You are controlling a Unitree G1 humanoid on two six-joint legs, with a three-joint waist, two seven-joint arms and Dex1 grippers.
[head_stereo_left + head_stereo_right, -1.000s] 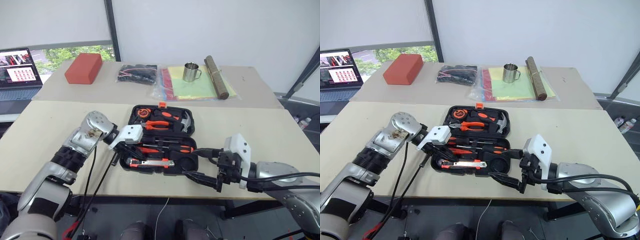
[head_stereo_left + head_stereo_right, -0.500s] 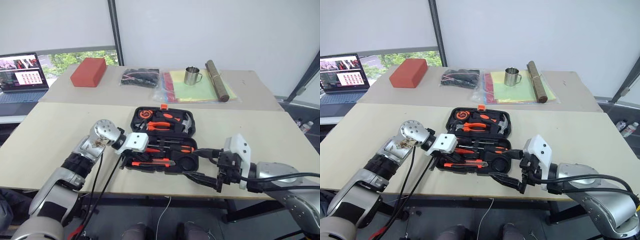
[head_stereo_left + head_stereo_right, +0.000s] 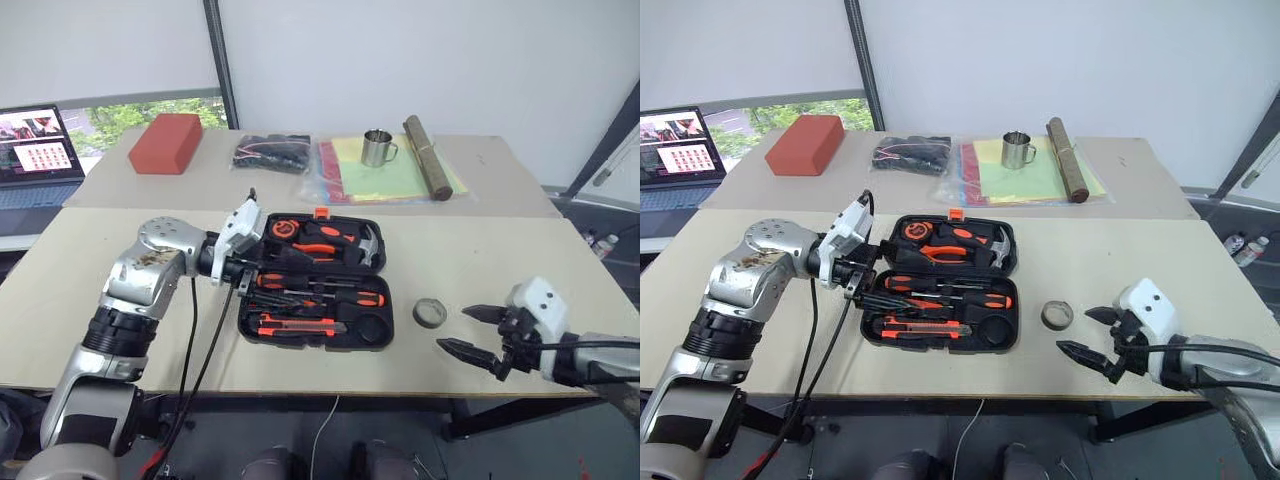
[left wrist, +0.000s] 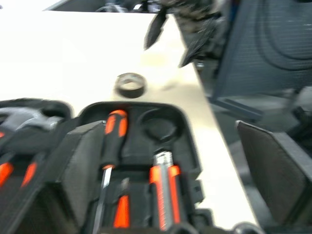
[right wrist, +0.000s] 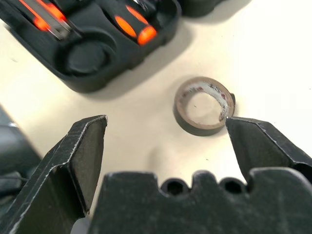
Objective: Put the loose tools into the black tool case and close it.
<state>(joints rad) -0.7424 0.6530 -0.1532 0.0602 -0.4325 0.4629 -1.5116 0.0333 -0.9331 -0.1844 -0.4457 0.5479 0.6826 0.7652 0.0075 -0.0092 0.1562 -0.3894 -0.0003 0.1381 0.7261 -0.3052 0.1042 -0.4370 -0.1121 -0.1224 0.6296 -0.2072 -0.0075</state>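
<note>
The right hand is spread wide with nothing between its two black fingers; it hovers low over the near right part of the tabletop. Just beside its fingertips, on the case side, the grey tape roll lies flat on the bare surface, touching nothing. In the right wrist view the roll sits ahead of the parted fingers, close to one fingertip but not between them.

The left hand is released too, fingers apart and gripping nothing, held above the left edge of the black tool case. It points across the case toward the right arm, with cables hanging from its wrist down past the table edge.

The case lies open and flat in the middle of the near tabletop, the orange latch on its far edge. Its far half holds the pliers and hammer. The near half holds two screwdrivers and the utility knife in their recesses; a round recess at the right end nearest the roll is vacant.

On the far table stand a red brick-shaped block, a black bag of cables, a metal mug on coloured sheets, and a dark rolled bundle. A laptop sits at the far left. Nothing lies between the roll and the case.
</note>
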